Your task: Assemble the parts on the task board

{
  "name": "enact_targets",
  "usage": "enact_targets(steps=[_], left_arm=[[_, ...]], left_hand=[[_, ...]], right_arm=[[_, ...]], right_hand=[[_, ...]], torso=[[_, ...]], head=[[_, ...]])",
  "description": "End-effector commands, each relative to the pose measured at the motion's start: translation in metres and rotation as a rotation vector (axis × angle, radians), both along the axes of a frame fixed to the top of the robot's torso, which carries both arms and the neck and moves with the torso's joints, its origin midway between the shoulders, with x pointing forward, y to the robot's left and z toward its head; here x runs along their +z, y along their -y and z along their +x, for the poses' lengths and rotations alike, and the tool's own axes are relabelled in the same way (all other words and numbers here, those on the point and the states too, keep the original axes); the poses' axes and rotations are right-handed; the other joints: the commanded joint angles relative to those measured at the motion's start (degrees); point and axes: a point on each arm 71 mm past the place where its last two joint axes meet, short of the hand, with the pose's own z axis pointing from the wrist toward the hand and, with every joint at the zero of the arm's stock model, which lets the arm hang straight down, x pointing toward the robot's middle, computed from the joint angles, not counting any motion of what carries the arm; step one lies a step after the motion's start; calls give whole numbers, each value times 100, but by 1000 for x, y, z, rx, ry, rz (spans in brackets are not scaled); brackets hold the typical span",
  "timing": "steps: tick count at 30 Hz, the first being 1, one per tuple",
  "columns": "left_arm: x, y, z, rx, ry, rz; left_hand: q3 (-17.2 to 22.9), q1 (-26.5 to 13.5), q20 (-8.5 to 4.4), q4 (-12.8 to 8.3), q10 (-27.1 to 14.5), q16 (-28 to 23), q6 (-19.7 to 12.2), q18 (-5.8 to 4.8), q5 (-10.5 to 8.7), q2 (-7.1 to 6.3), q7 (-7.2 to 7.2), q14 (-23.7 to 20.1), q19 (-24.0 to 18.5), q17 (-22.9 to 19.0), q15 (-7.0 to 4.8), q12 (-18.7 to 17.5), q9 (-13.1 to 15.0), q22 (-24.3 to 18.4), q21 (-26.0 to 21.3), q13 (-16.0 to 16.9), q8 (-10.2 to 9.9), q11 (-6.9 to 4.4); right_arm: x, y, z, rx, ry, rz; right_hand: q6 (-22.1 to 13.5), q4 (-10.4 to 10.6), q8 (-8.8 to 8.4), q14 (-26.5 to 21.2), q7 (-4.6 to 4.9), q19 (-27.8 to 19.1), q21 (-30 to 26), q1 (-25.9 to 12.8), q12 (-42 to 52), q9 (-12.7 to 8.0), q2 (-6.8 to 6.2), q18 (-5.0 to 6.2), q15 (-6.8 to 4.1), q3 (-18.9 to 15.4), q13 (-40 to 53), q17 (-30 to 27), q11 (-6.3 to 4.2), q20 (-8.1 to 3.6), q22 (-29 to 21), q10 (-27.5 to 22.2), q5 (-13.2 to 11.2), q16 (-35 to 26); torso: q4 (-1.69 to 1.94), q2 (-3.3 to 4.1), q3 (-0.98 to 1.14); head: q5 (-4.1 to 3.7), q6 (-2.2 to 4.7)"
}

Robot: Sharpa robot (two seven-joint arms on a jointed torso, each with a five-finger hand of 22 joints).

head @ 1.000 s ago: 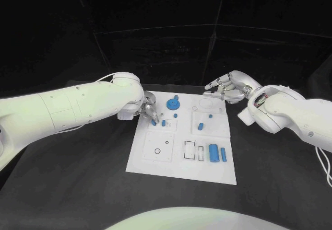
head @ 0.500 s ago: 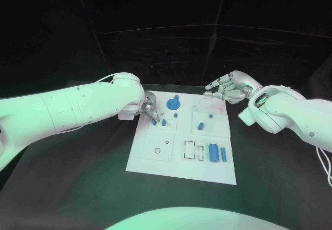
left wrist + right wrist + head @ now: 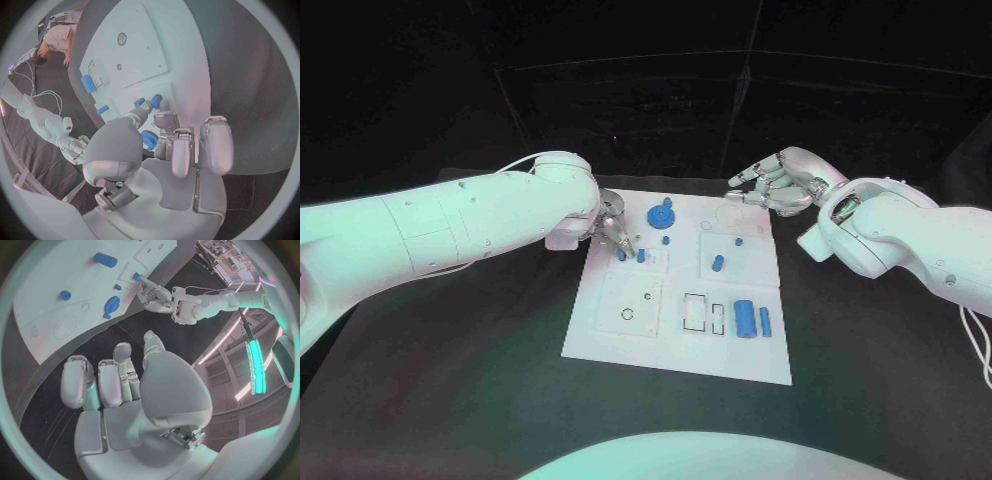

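Lying in the middle of the black table, the white task board carries blue parts: a round gear-like piece near its far edge, a small peg at centre, and a large cylinder with a thin pin beside it just right of the empty rectangular outlines. The left hand reaches over the board's left edge, fingertips pinching a small blue peg standing there. The right hand hovers beyond the far right corner, fingers loosely curled and apart, holding nothing.
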Motion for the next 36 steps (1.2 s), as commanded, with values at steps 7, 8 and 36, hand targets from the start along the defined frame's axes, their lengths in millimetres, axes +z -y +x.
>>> enact_targets(steps=[7,8,36], left_arm=[[1,-3,2,10,14,6],[2,-3,2,12,17,4],[21,-13,-1,84,183,-419]], left_hand=[[-242,-169,-56,131,-3,19,84,40,18,-66,8,595,143,1510,-52,-4,13,341,3,-37,-84,-36],[-280,-205,-56,159,-5,19,87,40,18,-72,12,595,142,1510,-51,-8,16,338,-1,-42,-91,-33],[-1187,274,196,399,-1207,-382,-612,343,27,100,462,413,-456,975,239,-1424,-551,-938,-1435,-1496,-1128,357]], right_arm=[[2,0,0,7,8,2],[2,0,0,6,8,2],[2,1,1,2,13,3]], right_hand=[[-2,-3,16,172,-8,-44,-35,-18,-36,9,64,55,-12,-47,-12,-16,2,-17,-13,-52,32,-25],[-2,-3,16,172,-8,-44,-35,-18,-36,9,64,55,-12,-47,-12,-16,2,-17,-13,-52,32,-25],[-9,5,13,170,-5,-59,-50,-29,-41,7,64,60,-11,-65,-19,-26,4,-17,-35,-59,32,-34]], torso=[[-1,1,-1],[-1,2,-1],[2,-5,-3]], head=[[5,7],[4,7],[-24,42]])
